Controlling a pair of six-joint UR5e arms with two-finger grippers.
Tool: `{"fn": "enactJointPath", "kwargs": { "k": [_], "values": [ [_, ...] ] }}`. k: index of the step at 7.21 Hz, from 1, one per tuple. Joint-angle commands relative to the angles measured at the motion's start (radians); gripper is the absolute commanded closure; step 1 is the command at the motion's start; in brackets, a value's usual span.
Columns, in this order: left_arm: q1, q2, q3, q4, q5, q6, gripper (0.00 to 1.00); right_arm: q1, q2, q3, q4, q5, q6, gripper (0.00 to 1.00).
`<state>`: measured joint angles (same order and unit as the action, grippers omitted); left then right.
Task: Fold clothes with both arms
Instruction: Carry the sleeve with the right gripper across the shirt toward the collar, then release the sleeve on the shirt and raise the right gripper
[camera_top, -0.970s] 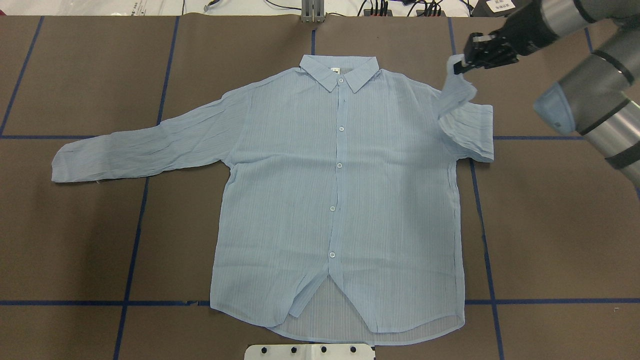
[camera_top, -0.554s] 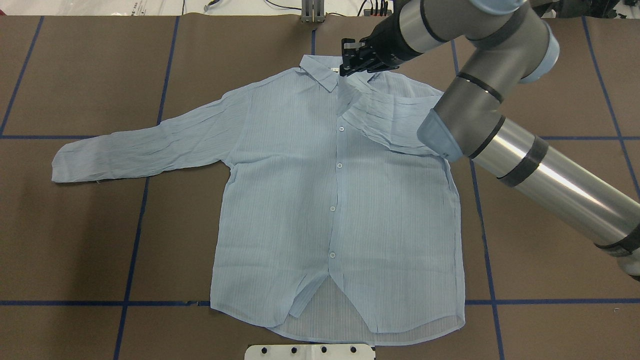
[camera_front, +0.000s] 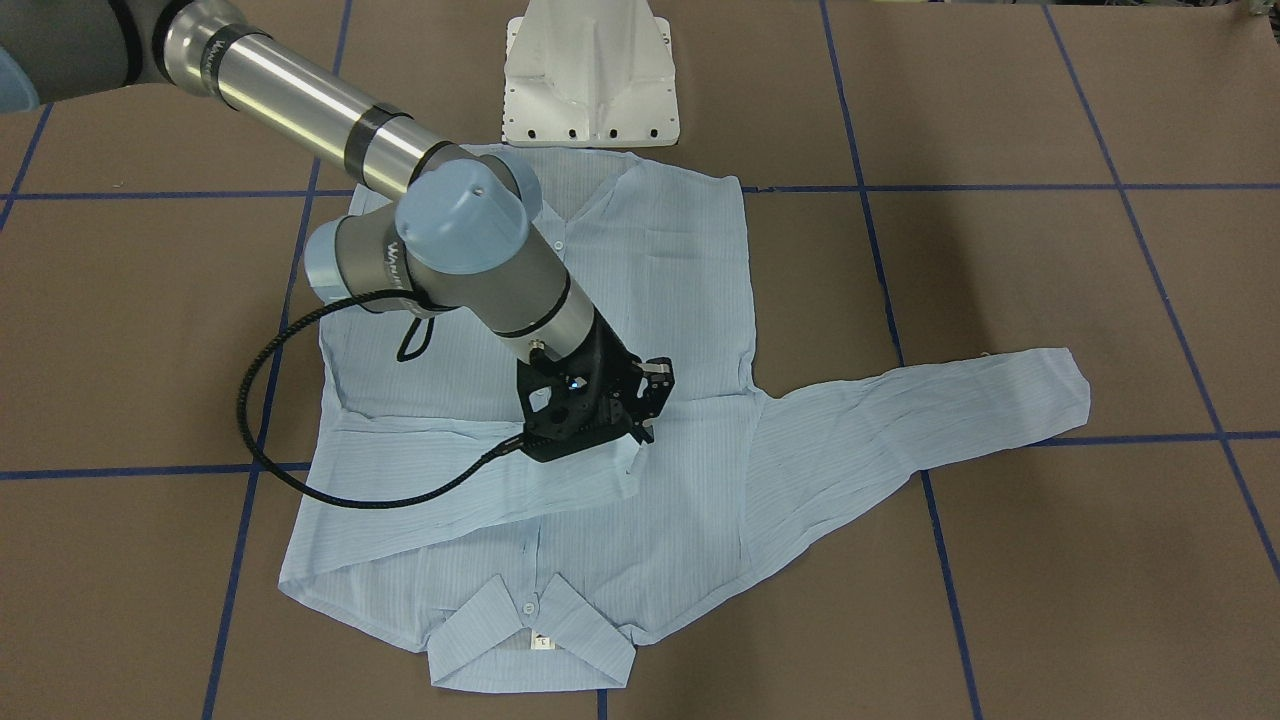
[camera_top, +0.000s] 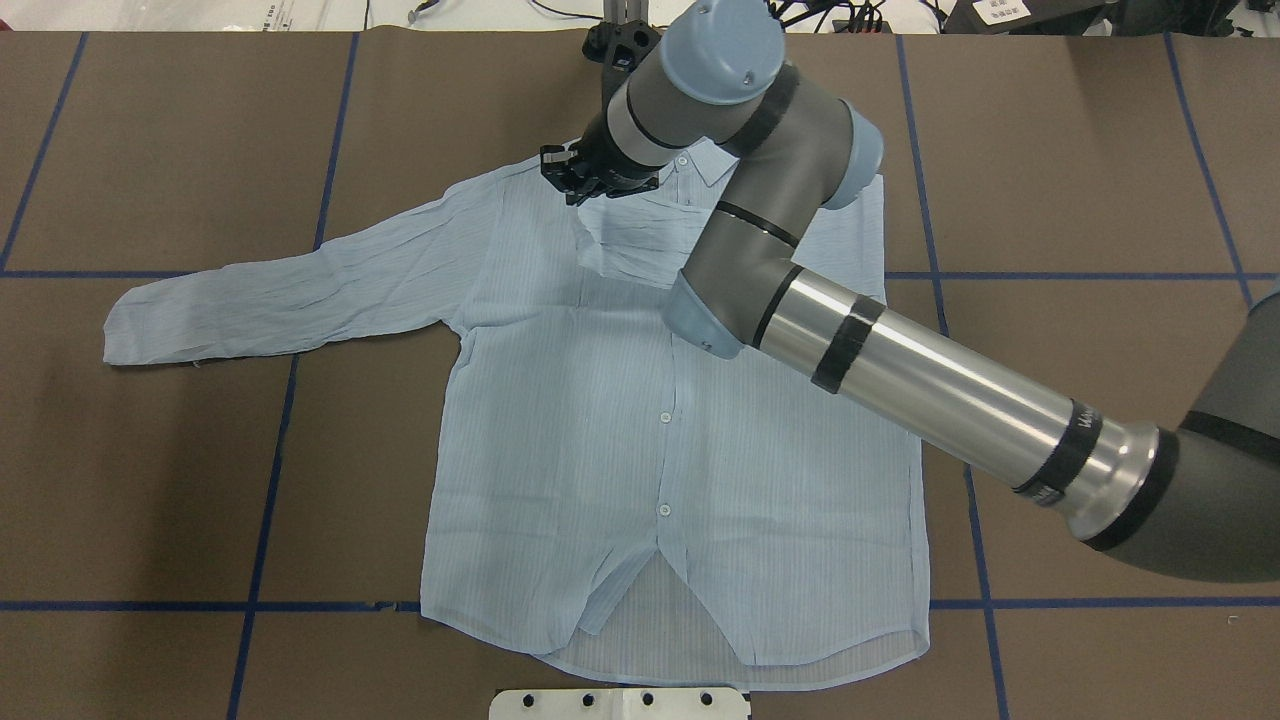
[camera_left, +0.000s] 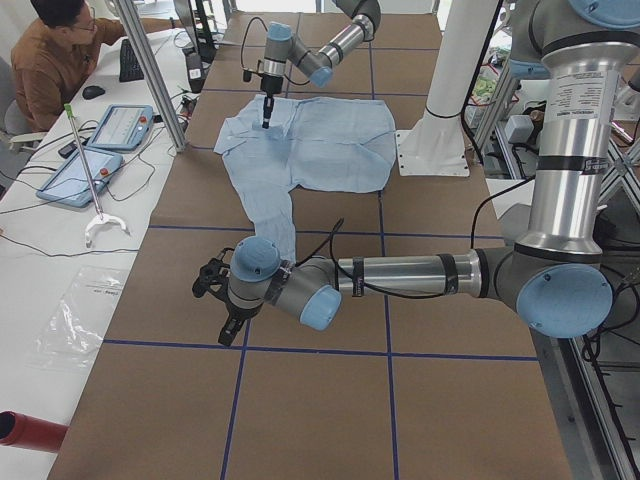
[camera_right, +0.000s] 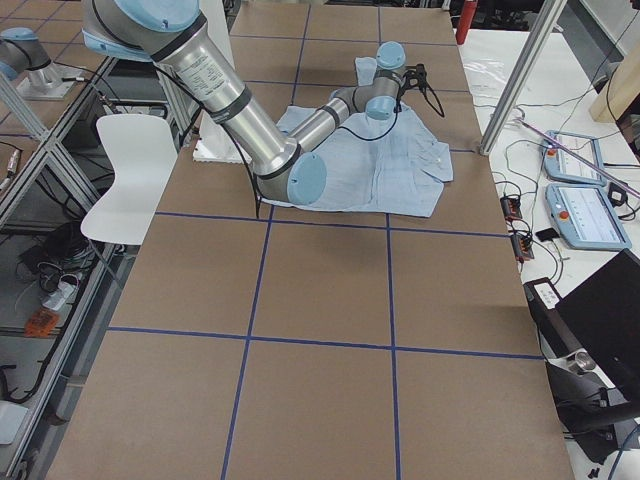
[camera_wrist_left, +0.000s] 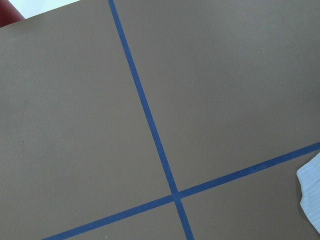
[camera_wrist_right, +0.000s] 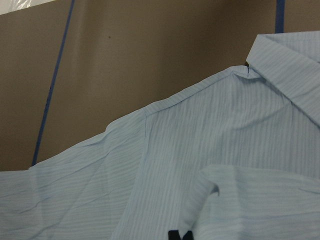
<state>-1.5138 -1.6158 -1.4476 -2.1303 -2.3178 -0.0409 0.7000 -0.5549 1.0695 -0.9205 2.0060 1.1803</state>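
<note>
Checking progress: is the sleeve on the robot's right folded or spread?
Folded: the sleeve lies across the shirt, cuff at the right gripper.

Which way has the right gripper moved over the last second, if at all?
Yes, leftward in the overhead view: the right gripper went from the right-hand blue tape line to past the button row, carrying the sleeve across.

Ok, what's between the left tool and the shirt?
Only bare brown table with blue tape, seen in the exterior left and left wrist views.

Light-blue, finely striped shirt (camera_top: 600, 420) on brown, blue-gridded table (camera_top: 130, 480).
</note>
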Motion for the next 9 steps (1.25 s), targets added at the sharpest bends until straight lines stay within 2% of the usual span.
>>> {"fn": "enactJointPath", "kwargs": {
  "k": [1,2,5,6,8,9],
  "values": [
    [0.001,-0.001,0.001,0.001,-0.002,0.000,0.01,-0.072,0.140,-0.192,0.005,-0.121,-0.013,0.08],
    [0.001,-0.004,0.001,0.001,-0.002,-0.002,0.01,-0.111,0.145,-0.192,0.008,-0.200,-0.013,0.00],
    [0.001,-0.030,0.030,-0.006,0.000,-0.014,0.01,-0.123,0.136,-0.154,-0.006,-0.208,-0.016,0.00],
    [0.004,-0.035,0.024,-0.022,0.002,-0.121,0.01,-0.120,0.103,-0.098,-0.043,-0.210,-0.015,0.00],
    [0.116,0.006,0.032,-0.202,0.011,-0.378,0.00,-0.085,-0.009,0.146,-0.333,-0.199,-0.085,0.00],
    [0.174,0.057,0.035,-0.352,0.020,-0.536,0.01,-0.061,-0.073,0.253,-0.442,-0.187,-0.166,0.00]
  ]
}}
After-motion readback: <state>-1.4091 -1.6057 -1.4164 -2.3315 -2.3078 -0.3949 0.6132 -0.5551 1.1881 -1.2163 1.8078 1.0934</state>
